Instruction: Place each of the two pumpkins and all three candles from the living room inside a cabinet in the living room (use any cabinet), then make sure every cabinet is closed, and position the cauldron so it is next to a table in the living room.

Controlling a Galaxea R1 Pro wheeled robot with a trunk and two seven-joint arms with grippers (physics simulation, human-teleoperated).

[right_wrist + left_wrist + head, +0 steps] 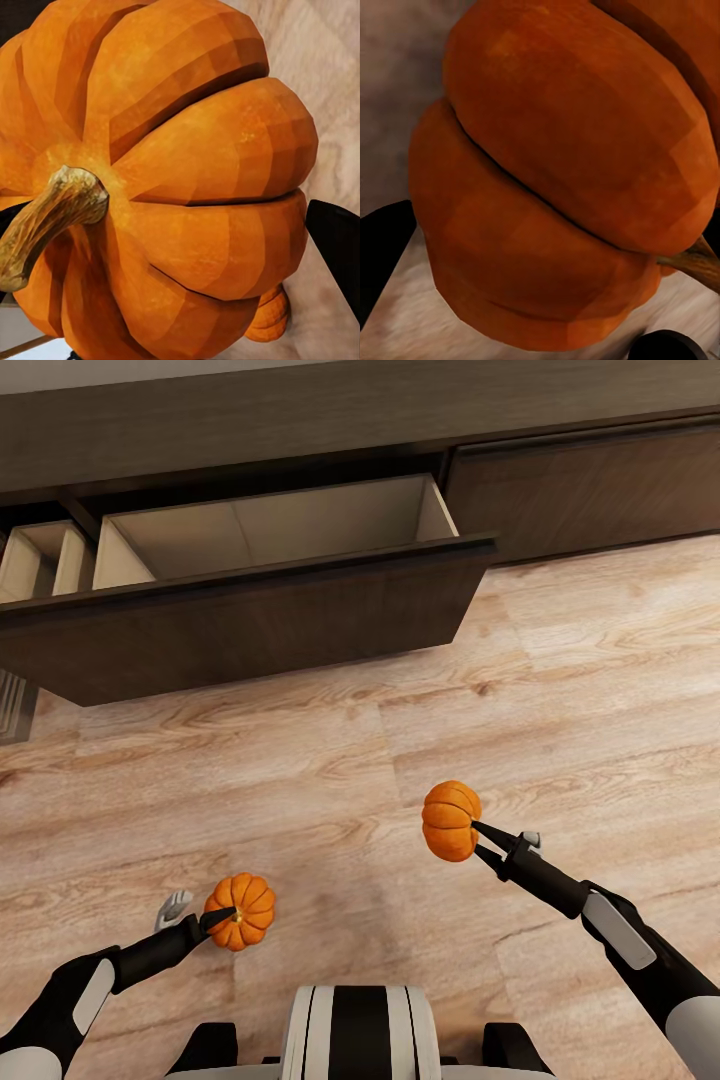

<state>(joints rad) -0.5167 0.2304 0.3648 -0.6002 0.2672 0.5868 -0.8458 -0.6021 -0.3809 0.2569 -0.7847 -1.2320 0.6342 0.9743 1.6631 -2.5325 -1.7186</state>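
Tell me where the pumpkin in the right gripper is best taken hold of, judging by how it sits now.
Across the ribbed body, not the stem. The right gripper already clamps the right pumpkin from the side, a finger against its flank. The stem is thin, curved and tapering, so it would probably slip or twist. The wide round body with grooves likely gives flat pads a steadier seat.

Left arm: you reach it forward and inward, left gripper (pixel 222 918) clamped on a pumpkin (pixel 241 910).
Right arm: you extend it higher, right gripper (pixel 480 837) gripping another pumpkin (pixel 450 820).
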